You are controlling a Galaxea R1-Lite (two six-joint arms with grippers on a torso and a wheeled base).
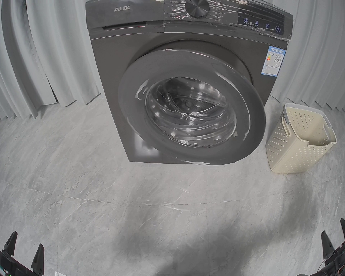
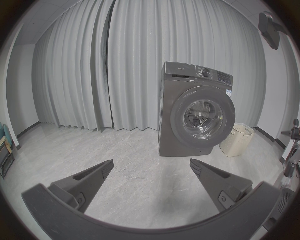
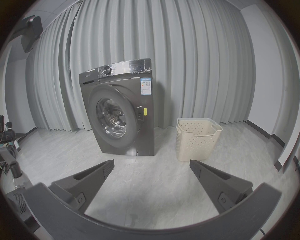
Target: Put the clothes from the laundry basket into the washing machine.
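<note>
Dark grey plastic fingers of the left gripper (image 2: 151, 161) stand wide apart with nothing between them. The gripper is held low and level above the floor, facing the washing machine (image 2: 193, 109) from well back. The right gripper (image 3: 152, 161) is posed the same way on the other side, its two wedge-shaped fingers spread and holding nothing, looking toward the machine and the laundry basket (image 3: 197, 140). In the head view, both sets of fingertips point upward at the lower corners, well apart from each other and far from machine and basket.

The floor (image 1: 107, 179) is pale grey, marble-patterned tile with thin joints running across it. The charcoal-coloured machine stands on it with its round door (image 1: 190, 107) ajar. The glass porthole reflects the room, so what lies in the drum cannot be made out. Clear plastic film (image 1: 222, 14) covers the control panel around the dial (image 1: 197, 6), and a blue-and-white label (image 1: 273, 61) sits on the front at the upper right.

The cream, perforated basket stands upright on the floor just beside the machine, on the robot's right, not touching it. Its inner walls show bare as far down as the views reach. Pale pleated curtains (image 1: 54, 54) hang to the floor behind and to both sides.
</note>
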